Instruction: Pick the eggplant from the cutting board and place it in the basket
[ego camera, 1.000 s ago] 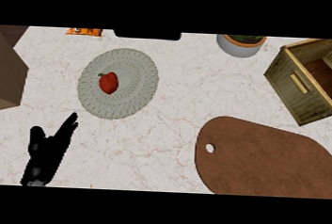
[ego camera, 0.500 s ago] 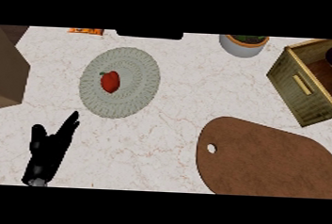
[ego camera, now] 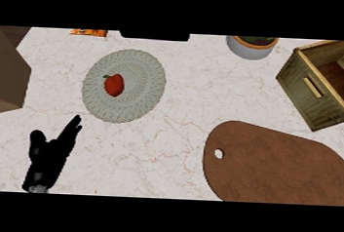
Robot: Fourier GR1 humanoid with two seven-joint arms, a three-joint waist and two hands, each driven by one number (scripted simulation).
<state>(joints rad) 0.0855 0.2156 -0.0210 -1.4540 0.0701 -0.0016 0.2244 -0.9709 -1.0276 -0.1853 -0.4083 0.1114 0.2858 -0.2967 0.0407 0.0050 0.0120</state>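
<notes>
Looking down at the counter [ego camera: 181,128], you see the left hand [ego camera: 49,156] at the lower left, fingers straight and released, holding nothing. Your cutting board [ego camera: 281,166] lies at the lower right with its small hole toward the left, and no eggplant shows on its visible surface or elsewhere. Your wooden basket [ego camera: 316,85] sits at the upper right, just beyond the board. A red pepper [ego camera: 114,84] rests on the round plate [ego camera: 144,77], and a pot [ego camera: 251,46] stands at the top edge.
</notes>
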